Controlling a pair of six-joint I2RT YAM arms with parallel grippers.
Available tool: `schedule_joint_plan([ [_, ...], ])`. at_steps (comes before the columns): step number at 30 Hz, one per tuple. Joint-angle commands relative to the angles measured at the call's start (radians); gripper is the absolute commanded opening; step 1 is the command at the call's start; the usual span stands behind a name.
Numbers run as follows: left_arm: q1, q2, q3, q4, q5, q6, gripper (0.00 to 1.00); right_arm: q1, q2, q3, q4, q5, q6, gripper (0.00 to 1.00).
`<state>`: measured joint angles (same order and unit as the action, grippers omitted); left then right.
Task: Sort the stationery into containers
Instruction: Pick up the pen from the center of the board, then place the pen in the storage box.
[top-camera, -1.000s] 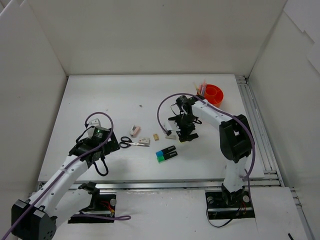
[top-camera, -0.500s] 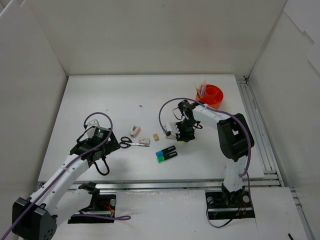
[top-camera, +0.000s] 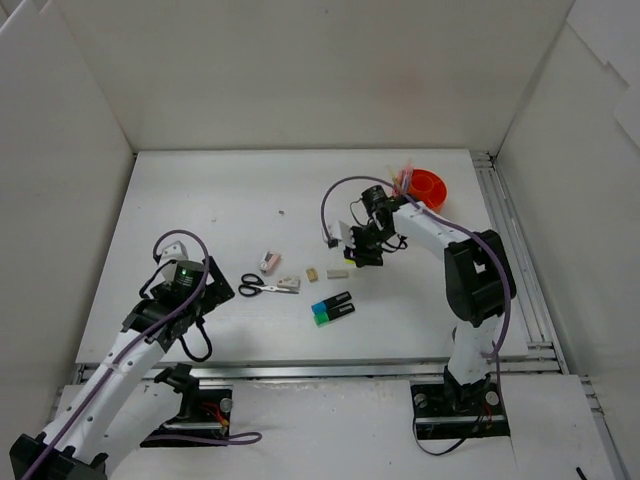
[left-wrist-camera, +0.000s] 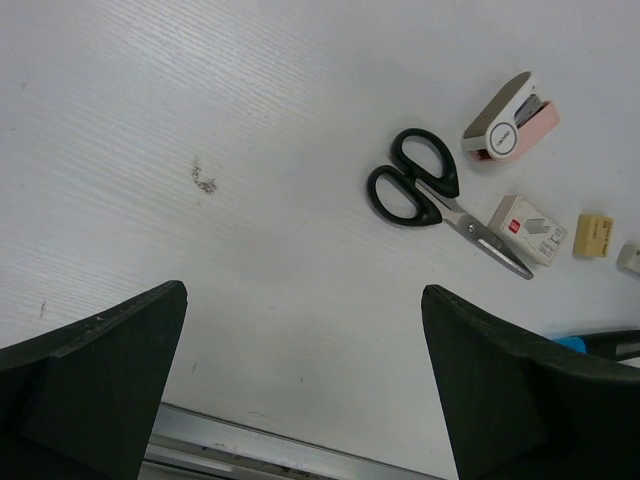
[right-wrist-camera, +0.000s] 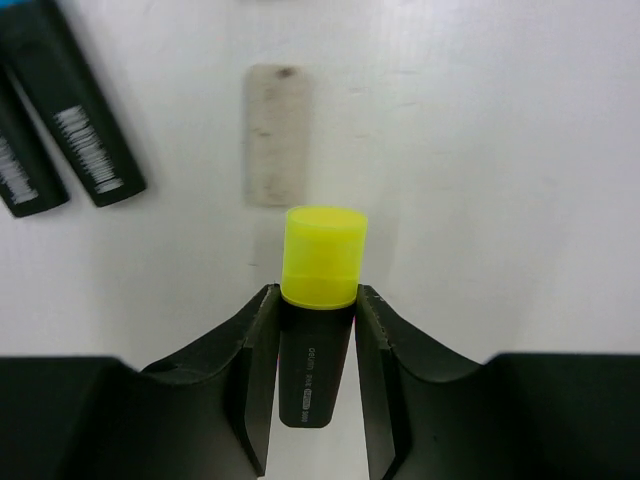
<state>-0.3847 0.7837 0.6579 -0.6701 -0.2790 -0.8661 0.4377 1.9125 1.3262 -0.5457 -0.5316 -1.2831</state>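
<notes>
Pens (top-camera: 403, 177) stand in the orange cup (top-camera: 432, 189) at the far right of the counter (top-camera: 200, 200), so part of the sorting looks done. From above, the right arm (top-camera: 440, 235) reaches left from near the cup, with the right jaws hanging over the middle of the counter. What they hold is too small to name from here. Near them lie a pale eraser (top-camera: 337, 272) and a beige eraser (top-camera: 312, 273), and nearer the bases a blue highlighter (top-camera: 333, 302) and a green highlighter (top-camera: 335, 314) lie side by side. Further left are the scissors (top-camera: 262, 287) and a pink stapler (top-camera: 270, 262). The left arm (top-camera: 150, 335) sits at the near left, well apart from all of these.

The left wrist camera shows the left jaws spread wide with nothing between them, over bare counter. The scissors lie beyond and to the right, with the stapler, a small white box (left-wrist-camera: 528, 229) and the beige eraser past them.

The right wrist camera shows the right jaws closed on the black barrel of a yellow highlighter (right-wrist-camera: 318, 300), one on each side, its yellow cap poking out beyond the tips. The pale eraser lies just past the cap, and the other two highlighters are off to the left.

The step in hand looks like the pick-up of this highlighter, with the grip just made. Next it needs carrying right and far to the cup, tipped so it drops in among the pens without knocking the cup over.
</notes>
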Motion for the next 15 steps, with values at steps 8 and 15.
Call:
schedule_joint_plan([
  [8,0.007,-0.129,0.005,0.059,-0.014,0.045,1.0,-0.192,-0.257,0.001,0.912,-0.036,0.99,0.0],
  [15,0.007,-0.176,-0.004,0.092,-0.015,0.072,1.0,-0.223,-0.283,-0.044,1.064,0.587,1.401,0.0],
])
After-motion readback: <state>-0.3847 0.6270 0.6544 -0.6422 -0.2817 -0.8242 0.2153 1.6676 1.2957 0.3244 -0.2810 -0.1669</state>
